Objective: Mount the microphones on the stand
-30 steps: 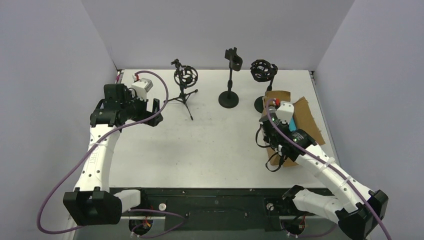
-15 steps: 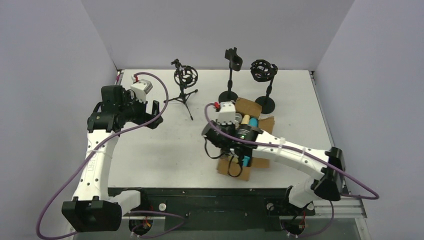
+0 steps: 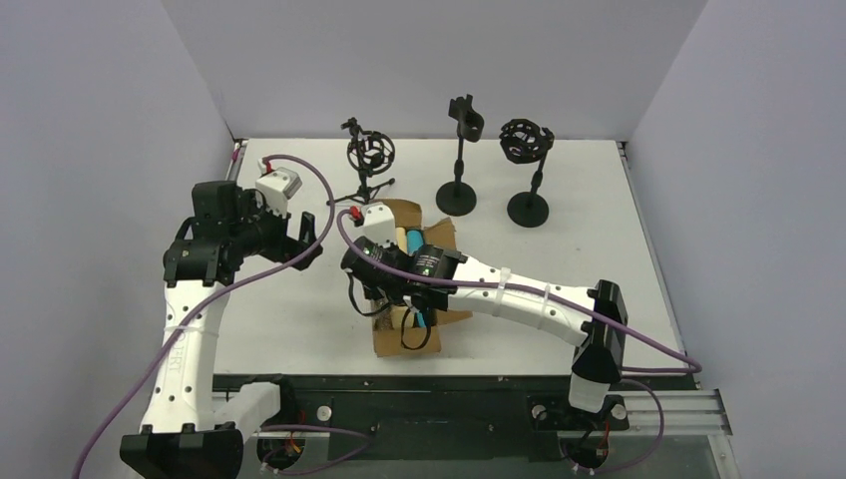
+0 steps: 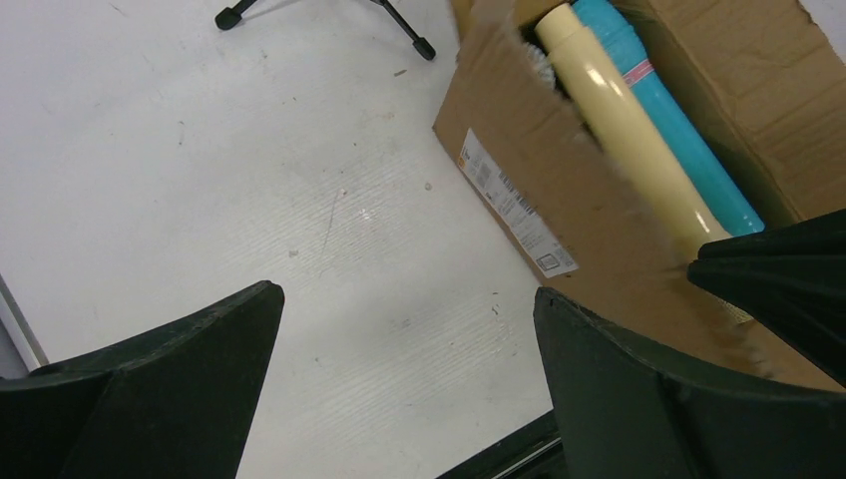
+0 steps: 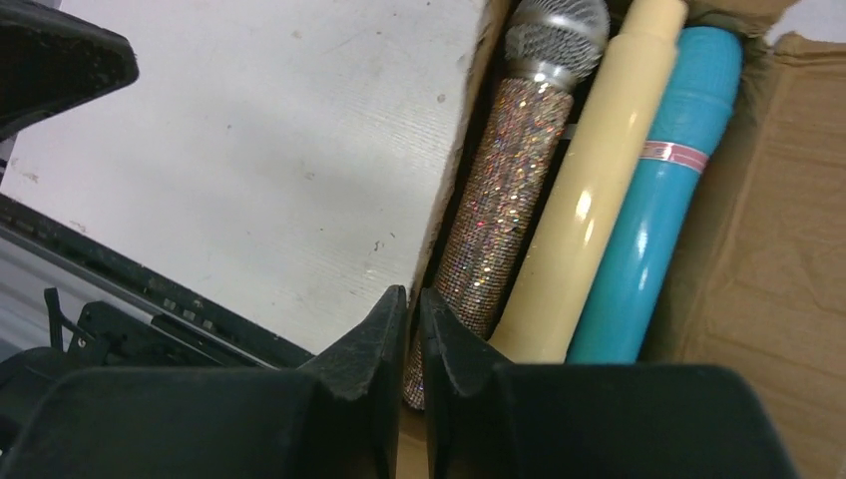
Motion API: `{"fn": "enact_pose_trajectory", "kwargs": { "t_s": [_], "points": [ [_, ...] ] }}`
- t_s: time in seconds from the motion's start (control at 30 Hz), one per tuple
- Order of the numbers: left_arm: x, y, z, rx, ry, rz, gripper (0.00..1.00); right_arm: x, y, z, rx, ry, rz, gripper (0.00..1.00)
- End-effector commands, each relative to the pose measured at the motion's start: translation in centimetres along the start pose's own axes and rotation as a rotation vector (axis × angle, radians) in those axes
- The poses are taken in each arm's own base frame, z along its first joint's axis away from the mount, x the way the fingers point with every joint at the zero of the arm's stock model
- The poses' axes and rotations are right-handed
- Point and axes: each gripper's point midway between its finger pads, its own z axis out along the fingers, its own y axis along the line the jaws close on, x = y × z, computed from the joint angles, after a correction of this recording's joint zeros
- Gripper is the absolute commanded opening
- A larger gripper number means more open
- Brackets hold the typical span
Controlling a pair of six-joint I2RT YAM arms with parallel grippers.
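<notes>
Now your right gripper (image 5: 412,299) is sitting high over the table (image 5: 279,150), at the box (image 5: 758,249), near the front edge and a bit left of the middle. Its fingers are pressing together. They are pinching the thin box wall on the side that is facing your left arm.

Three mics are lying side by side in the box, touching each other. The glitter mic (image 5: 499,200) is lying right against the pinched wall, and its silver mesh head is pointing away from your right fingers. The cream mic (image 5: 589,190) is lying in the middle. The teal mic (image 5: 658,230) is lying on the other side and is wearing a pink band. All three are sitting in the box, well apart from the stands.

Your left gripper (image 4: 404,294) is hanging over the table just beside the box. Its fingers are standing wide apart, and mostly bare table is showing between them.

Farther back, three stands are standing upright in a row. The tripod stand (image 3: 370,155) is on the left, and its legs are coming near the far end of the box. The clip stand (image 3: 458,160) is in the middle. The cage stand (image 3: 526,141) is on the right.
</notes>
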Motion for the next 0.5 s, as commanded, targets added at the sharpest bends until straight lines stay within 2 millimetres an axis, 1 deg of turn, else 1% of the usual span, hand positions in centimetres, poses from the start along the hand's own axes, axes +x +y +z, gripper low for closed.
{"fn": "enact_pose_trajectory", "kwargs": {
  "t_s": [0.0,0.03,0.07,0.1,0.13,0.17,0.2,0.23,0.27,0.3,0.33,0.37,0.4,0.43,0.47],
  "points": [
    [-0.2,-0.4,-0.7,0.002,-0.01,0.023,0.96,-3.1,2.6,-0.4,-0.141,-0.044,0.017,0.09],
    [-0.1,-0.2,-0.7,-0.005,-0.01,0.021,0.96,-3.0,2.9,-0.2,-0.153,-0.036,0.015,0.11],
    [-0.3,-0.1,-0.6,-0.01,-0.015,0.021,0.96,-2.4,3.3,0.5,-0.171,-0.008,0.005,0.13],
    [-0.3,0.0,-0.6,-0.018,-0.015,0.017,0.96,-2.4,3.8,0.6,-0.191,0.0,0.002,0.17],
    [-0.5,0.1,-0.6,-0.023,-0.02,0.015,0.96,-1.8,4.2,1.2,-0.205,0.027,-0.011,0.21],
    [-0.6,0.2,-0.5,-0.028,-0.019,0.011,0.96,-1.8,4.5,1.4,-0.212,0.033,-0.018,0.32],
    [-0.7,0.3,-0.4,-0.031,-0.021,0.011,0.96,-1.9,4.5,1.3,-0.214,0.033,-0.026,0.38],
    [-0.9,0.4,-0.4,-0.034,-0.021,0.009,0.96,-2.4,4.3,0.7,-0.213,0.019,-0.025,0.48],
    [-1.1,0.5,-0.3,-0.036,-0.027,0.008,0.96,-3.0,3.8,0.4,-0.197,-0.004,-0.023,0.52],
    [-1.3,0.5,-0.2,-0.031,-0.029,0.008,0.96,-3.9,3.0,-0.6,-0.196,-0.031,-0.01,0.56],
    [-1.5,0.5,-0.1,-0.027,-0.037,0.008,0.96,-4.4,2.3,-1.1,-0.189,-0.05,0.003,0.57],
    [-1.7,0.2,0.1,-0.002,-0.04,0.005,0.96,-5.0,0.8,-1.8,-0.181,-0.071,0.026,0.58],
    [-2.0,0.1,0.3,0.013,-0.049,0.011,0.96,-5.4,0.0,-2.1,-0.179,-0.086,0.046,0.57],
    [-2.1,-0.6,0.7,0.061,-0.055,0.013,0.96,-5.3,-2.0,-2.7,-0.16,-0.093,0.068,0.57],
    [-2.3,-1.2,1.1,0.106,-0.069,0.017,0.96,-5.2,-2.9,-2.9,-0.153,-0.097,0.078,0.56]
  ]
}}
